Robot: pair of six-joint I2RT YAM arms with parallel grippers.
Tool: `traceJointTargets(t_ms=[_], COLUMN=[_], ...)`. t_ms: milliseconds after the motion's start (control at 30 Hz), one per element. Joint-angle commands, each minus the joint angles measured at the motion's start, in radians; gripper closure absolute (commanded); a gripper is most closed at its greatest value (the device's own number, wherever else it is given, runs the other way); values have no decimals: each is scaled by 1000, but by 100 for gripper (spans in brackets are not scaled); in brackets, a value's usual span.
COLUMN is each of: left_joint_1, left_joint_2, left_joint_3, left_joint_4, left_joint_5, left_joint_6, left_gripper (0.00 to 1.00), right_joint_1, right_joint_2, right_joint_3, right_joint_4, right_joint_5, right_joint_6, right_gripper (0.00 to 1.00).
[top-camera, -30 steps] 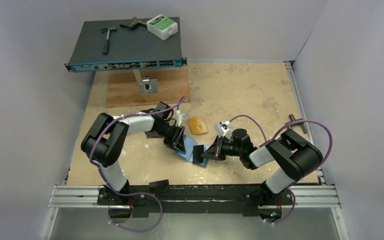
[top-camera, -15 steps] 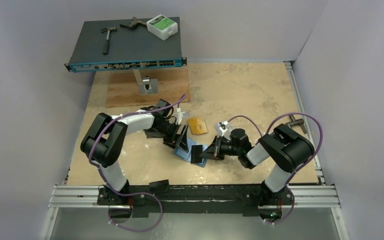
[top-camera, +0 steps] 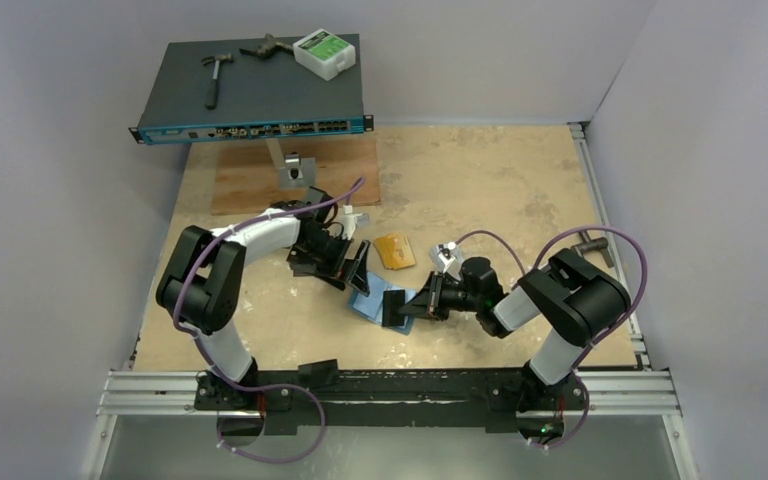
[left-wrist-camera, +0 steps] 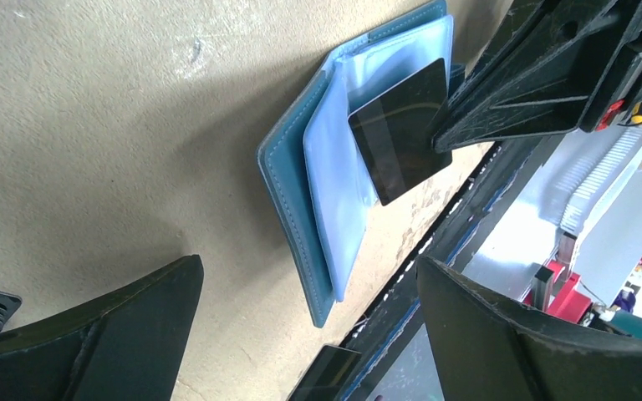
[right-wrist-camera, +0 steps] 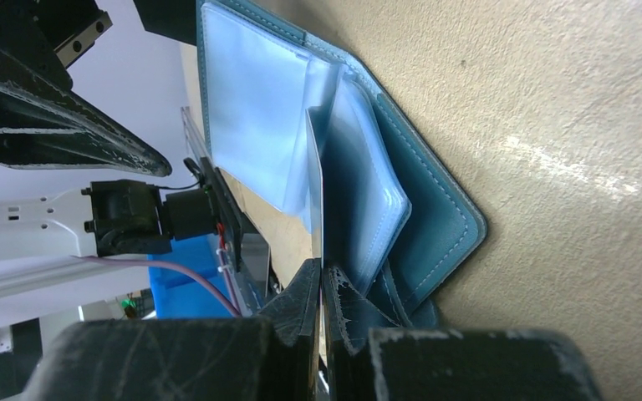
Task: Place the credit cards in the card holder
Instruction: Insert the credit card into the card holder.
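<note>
The teal card holder (top-camera: 368, 302) lies open on the table, pale pockets up (left-wrist-camera: 333, 175). My right gripper (top-camera: 412, 303) is shut on a dark glossy credit card (left-wrist-camera: 401, 129), held nearly flat (right-wrist-camera: 320, 200) with its front end among the pocket leaves of the card holder (right-wrist-camera: 422, 225). The right gripper (right-wrist-camera: 322, 276) pinches the card's rear end. My left gripper (top-camera: 348, 268) stands open just left of the holder, touching nothing; its fingertips (left-wrist-camera: 159, 309) frame the holder's near corner. Orange-gold credit cards lie fanned out just beyond the holder.
A dark network switch (top-camera: 250, 100) sits at the back left with a hammer (top-camera: 215, 78) and a white box (top-camera: 324, 52) on it. A wooden board (top-camera: 260, 185) with a metal bracket (top-camera: 296, 170) lies before it. The metal rail (top-camera: 390, 392) runs along the near edge.
My left gripper has opened wide and drawn back up and to the left, off the card holder. The right gripper stays at the holder with the card in it.
</note>
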Motion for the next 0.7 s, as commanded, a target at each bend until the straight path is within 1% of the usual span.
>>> traceJointTargets(t_ms=[0,67,167,200,233,267,300,333,467,567,667], left_joint_1=[2,2,2,2,2,3,2,2,2,2,3], left_joint_2=[-12,-21,-23,-20,-18,-17,-13,-8,12,10,13], left_joint_3=[27,17,7,10,13,15,18,22,38,42,42], left_joint_4=[-39,-33,-27,-29,-30,-27,-27,-27,-32,-31,-29], left_joint_5=[8,26,55,62,70,75,78,79,78,71,68], left_joint_6=[56,61,65,68,70,68,67,65,59,59,56], left_gripper=[0,5,8,14,30,44,55,60,66,75,80], right_joint_1=[-4,-4,-4,-4,-4,-4,-4,-4,-4,-4,-4], right_joint_2=[-29,-30,-33,-35,-35,-36,-36,-35,-35,-33,-26], right_joint_3=[-3,-3,-4,-4,-3,-4,-3,-4,-8,-9,-8], right_joint_4=[0,0,0,-1,-2,-1,0,1,10,18,29], right_joint_5=[7,7,6,6,6,6,6,5,4,0,-4], right_joint_6=[-27,-27,-28,-28,-28,-28,-28,-28,-27,-26,-26], right_gripper=[100,100,100,100,100,100,100,100,100,100,100])
